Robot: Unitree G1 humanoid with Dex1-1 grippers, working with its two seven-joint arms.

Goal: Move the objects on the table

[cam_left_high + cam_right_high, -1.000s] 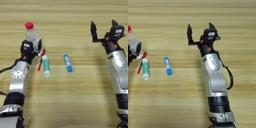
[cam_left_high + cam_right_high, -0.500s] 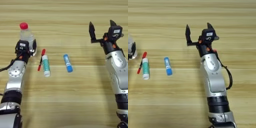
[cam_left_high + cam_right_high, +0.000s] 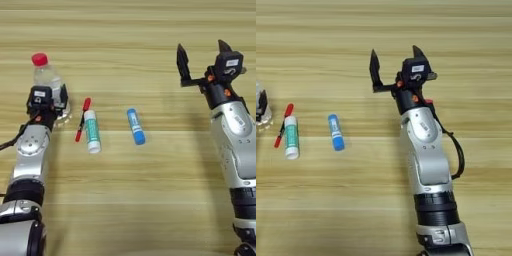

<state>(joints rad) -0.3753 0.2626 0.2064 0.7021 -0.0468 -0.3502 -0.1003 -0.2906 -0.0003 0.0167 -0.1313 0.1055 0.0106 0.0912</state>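
It looked like a robot test desk. A bare wooden table (image 3: 150,200) filled the view, with glue sticks (image 3: 91,131), a pen (image 3: 82,119) and a bottle (image 3: 46,80) on it.

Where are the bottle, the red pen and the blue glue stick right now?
bottle (image 3: 46,75), left eye view, on its clear shoulder below the red cap.
red pen (image 3: 82,117), left eye view, on the middle of its shaft.
blue glue stick (image 3: 135,126), left eye view, mid-body.

We see our right tool (image 3: 395,62) near the middle of the tabletop (image 3: 466,30), its two black fingers (image 3: 375,70) spread wide. By the left edge lie a red pen (image 3: 283,125), a green-and-white glue stick (image 3: 290,136) touching it, and a blue-and-white glue stick (image 3: 335,131) nearby.
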